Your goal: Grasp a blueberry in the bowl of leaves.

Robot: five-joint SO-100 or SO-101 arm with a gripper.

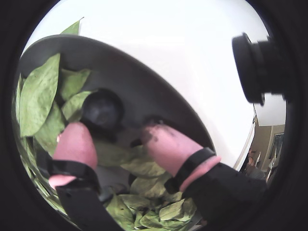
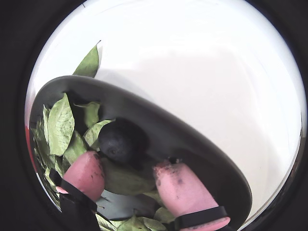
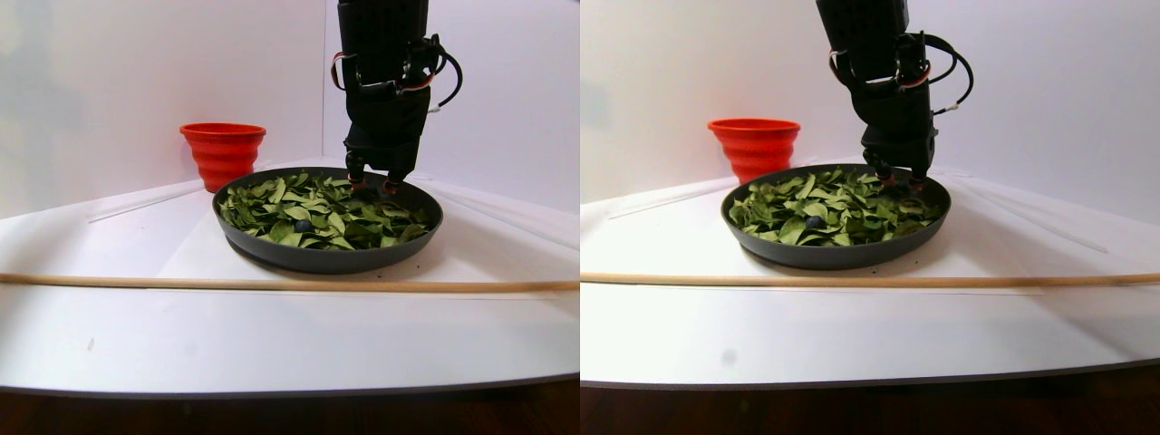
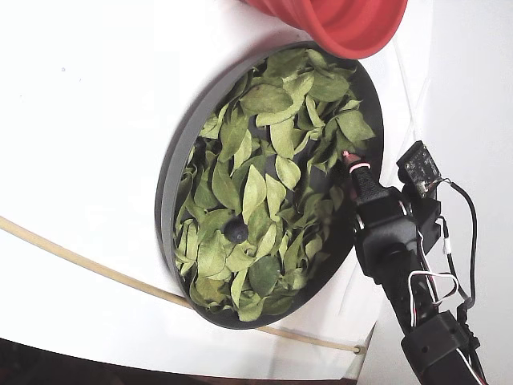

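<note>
The dark grey bowl (image 3: 326, 258) holds a heap of green leaves (image 4: 264, 192). My gripper (image 1: 115, 134) is open, its pink fingertips (image 1: 74, 139) down among the leaves (image 1: 38, 91) beside the bowl's inner wall (image 1: 144, 82). A dark blueberry (image 1: 102, 109) lies just beyond the tips, nearer the left finger, and is not held. In the other wrist view the same blueberry (image 2: 122, 139) sits ahead of the open gripper (image 2: 129, 167). A second blueberry (image 4: 236, 233) lies among the leaves mid-bowl, away from the gripper (image 4: 350, 160); it also shows in the stereo pair view (image 3: 302, 225).
A bright red ribbed bowl (image 3: 222, 149) stands behind the dark bowl, also at the top of the fixed view (image 4: 345, 24). A thin wooden stick (image 3: 272, 284) lies across the white table in front of the bowl. White walls stand close behind.
</note>
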